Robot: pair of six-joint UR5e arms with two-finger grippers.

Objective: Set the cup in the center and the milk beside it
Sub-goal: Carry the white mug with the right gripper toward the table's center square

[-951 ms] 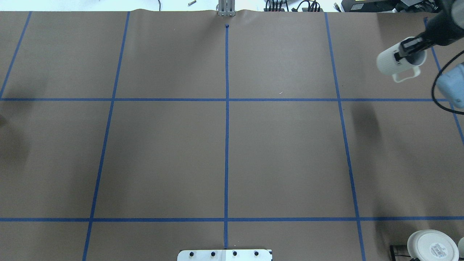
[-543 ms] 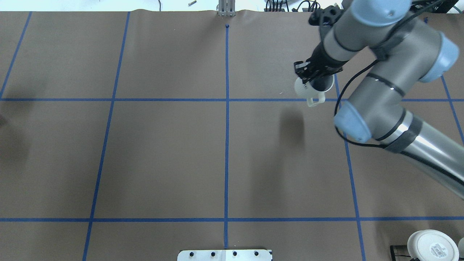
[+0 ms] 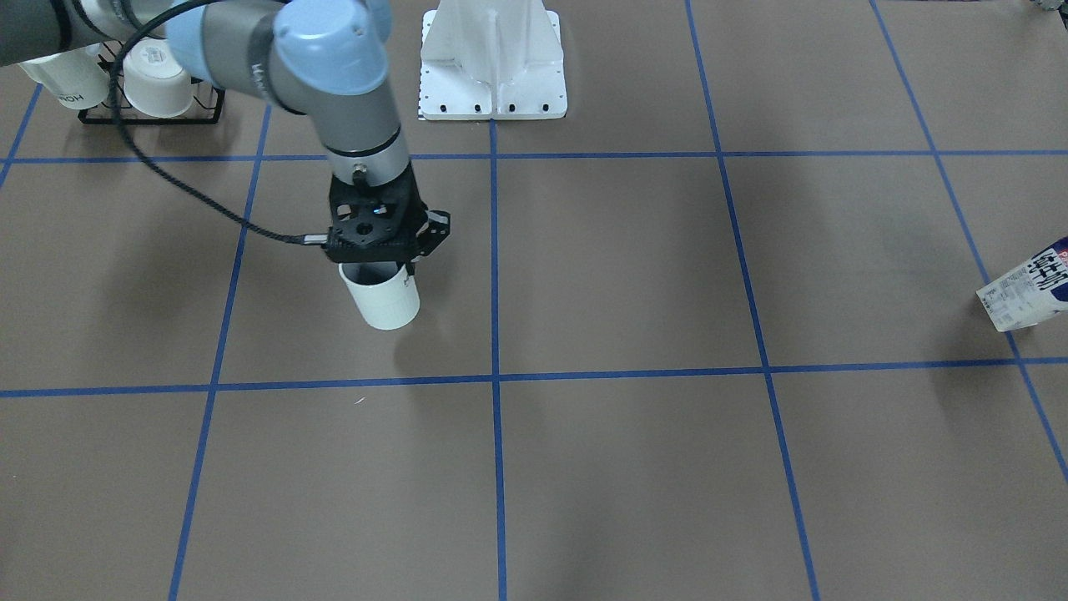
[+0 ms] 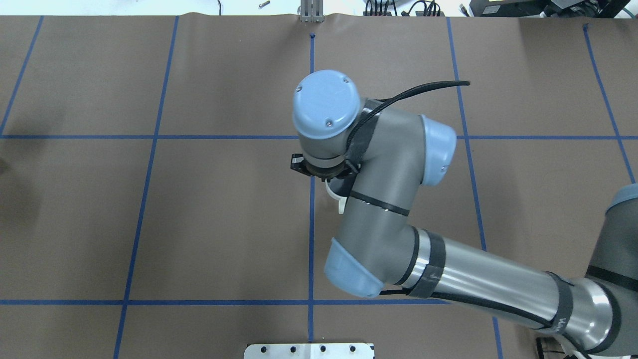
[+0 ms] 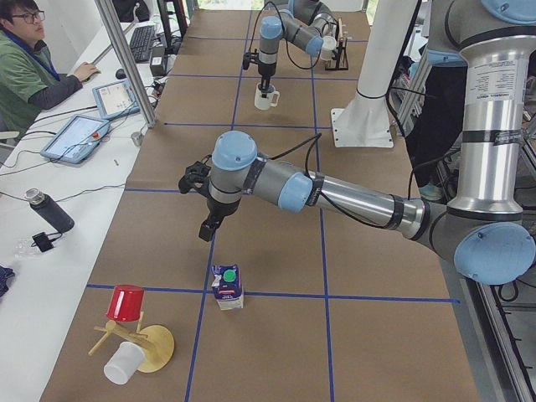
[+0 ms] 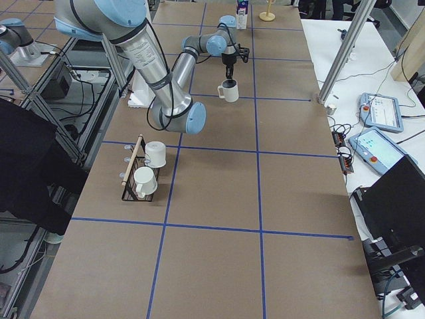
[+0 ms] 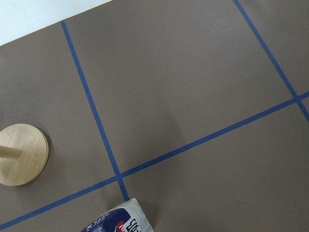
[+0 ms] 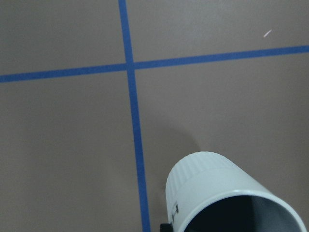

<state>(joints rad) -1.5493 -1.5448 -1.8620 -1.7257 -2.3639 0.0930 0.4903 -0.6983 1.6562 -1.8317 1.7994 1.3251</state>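
Observation:
The white cup (image 3: pixel 380 302) hangs upright from my right gripper (image 3: pixel 385 265), which is shut on its rim just right of the centre tape line on the brown gridded table (image 3: pixel 634 275). It is held clear of the surface. The overhead view shows only its handle (image 4: pixel 339 202) under the wrist. The cup also shows in the right wrist view (image 8: pixel 227 193) and both side views (image 5: pixel 266 96) (image 6: pixel 229 90). The milk (image 5: pixel 227 287) stands upright at the table's left end (image 3: pixel 1028 288) (image 7: pixel 116 223). My left gripper (image 5: pixel 205 228) hovers above and beyond the milk; I cannot tell if it is open.
A black rack with white cups (image 3: pixel 150 83) (image 6: pixel 143 174) stands at my right end. A wooden stand with a red cup (image 5: pixel 126 306) (image 7: pixel 19 154) is near the milk. The white robot base (image 3: pixel 492 67) is at the near edge. An operator (image 5: pixel 25 67) sits beside the table.
My right arm has carried the cup from the table's far right to the centre line and brought it lower. It now covers the middle of the overhead view.

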